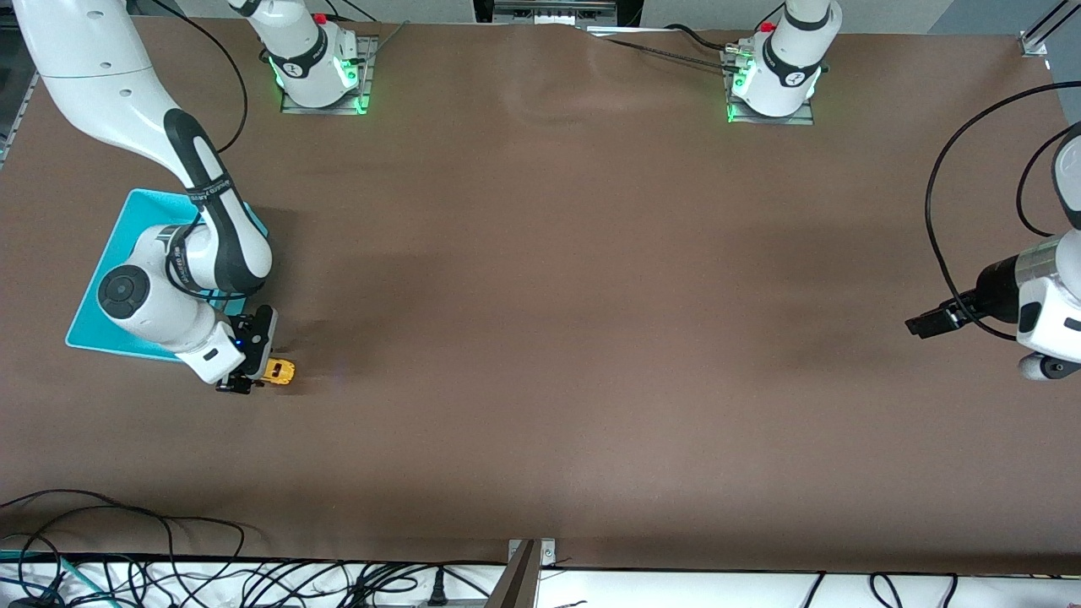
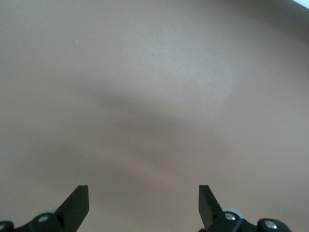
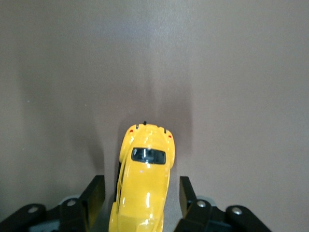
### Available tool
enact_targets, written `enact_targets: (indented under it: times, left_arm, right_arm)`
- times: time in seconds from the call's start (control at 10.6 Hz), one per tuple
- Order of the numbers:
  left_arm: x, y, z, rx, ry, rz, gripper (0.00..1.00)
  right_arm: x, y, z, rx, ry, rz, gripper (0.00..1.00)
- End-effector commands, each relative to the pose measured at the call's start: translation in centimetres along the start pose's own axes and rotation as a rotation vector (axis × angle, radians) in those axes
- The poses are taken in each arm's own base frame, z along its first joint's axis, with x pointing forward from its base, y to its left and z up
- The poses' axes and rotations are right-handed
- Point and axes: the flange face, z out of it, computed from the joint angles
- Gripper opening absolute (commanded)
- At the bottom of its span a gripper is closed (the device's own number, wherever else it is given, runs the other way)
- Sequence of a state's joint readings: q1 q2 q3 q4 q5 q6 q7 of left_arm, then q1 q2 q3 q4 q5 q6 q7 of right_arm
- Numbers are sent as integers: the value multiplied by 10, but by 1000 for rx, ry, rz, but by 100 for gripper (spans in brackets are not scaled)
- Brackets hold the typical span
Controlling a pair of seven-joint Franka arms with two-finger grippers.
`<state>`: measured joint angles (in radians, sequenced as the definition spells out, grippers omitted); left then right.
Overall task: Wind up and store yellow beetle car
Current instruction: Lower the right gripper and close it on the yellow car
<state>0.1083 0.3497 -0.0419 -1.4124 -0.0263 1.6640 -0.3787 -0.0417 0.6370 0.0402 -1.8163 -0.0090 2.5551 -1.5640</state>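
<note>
The yellow beetle car stands on the brown table, just off the teal bin's corner that is nearest the front camera. My right gripper is down at the car, open. In the right wrist view the car lies between the two fingers, with a small gap on each side, and its rear end sticks out past the fingertips. My left gripper is open and empty over bare table at the left arm's end, where it waits. It also shows in the left wrist view.
The right arm's wrist and forearm hang over part of the teal bin. Cables lie along the table edge nearest the front camera. A metal bracket stands at the middle of that edge.
</note>
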Motion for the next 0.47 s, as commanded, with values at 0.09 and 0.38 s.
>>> enact_targets:
  times: [0.09, 0.38]
  left_arm:
    - [-25, -24, -14, -54, 28, 42, 100]
    - [-25, -24, -12, -75, 75, 41, 100]
  right_arm:
    - [0, 6, -3, -14, 14, -31, 17]
    - [7, 9, -21, -24, 18, -38, 0]
